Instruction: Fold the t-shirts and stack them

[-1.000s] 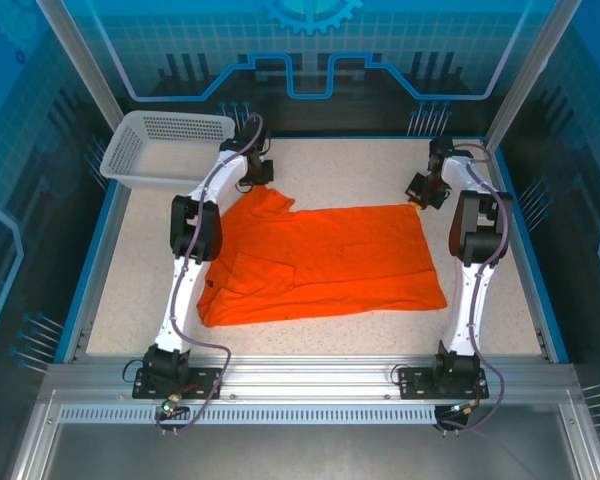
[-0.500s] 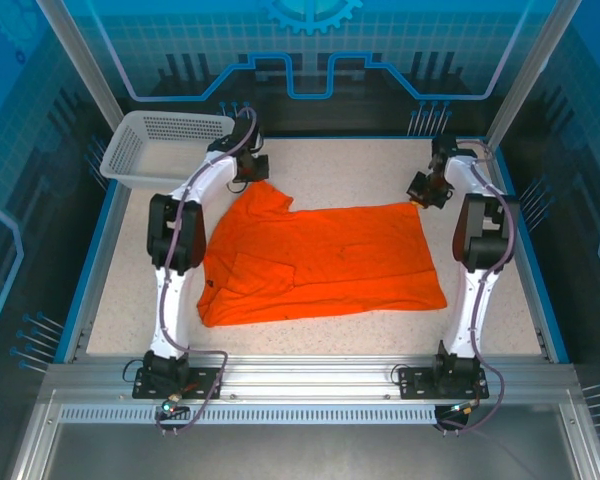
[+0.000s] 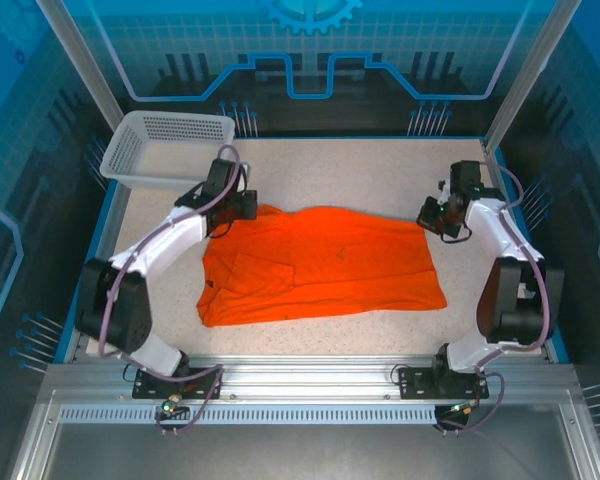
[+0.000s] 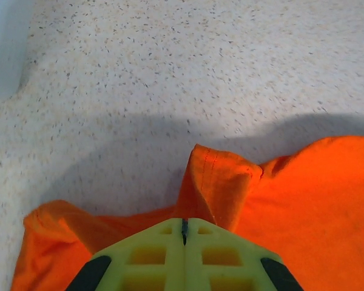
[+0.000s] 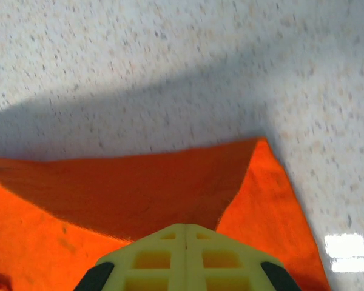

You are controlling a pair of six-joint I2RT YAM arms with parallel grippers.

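The bright orange t-shirt (image 3: 325, 265) lies spread across the middle of the speckled table. Its far edge is raised and drawn toward the near side. My left gripper (image 3: 247, 207) is at the shirt's far left corner, shut on a pinch of fabric. In the left wrist view the cloth (image 4: 221, 185) rises in a fold just beyond the closed yellow-green fingers (image 4: 151, 251). My right gripper (image 3: 429, 216) is shut on the far right corner. In the right wrist view the shirt's edge (image 5: 139, 188) hangs taut from the gripper (image 5: 186, 228), shadowed underneath.
A white mesh basket (image 3: 165, 148) stands at the far left corner of the table, close behind the left arm. Blue enclosure walls (image 3: 540, 230) ring the table. Bare speckled surface (image 3: 350, 175) lies between the shirt's far edge and the back wall.
Both grippers have come toward the near side, bringing the shirt's far corners with them. The far edge now sits lower in the top view, and both arms have swung outward.
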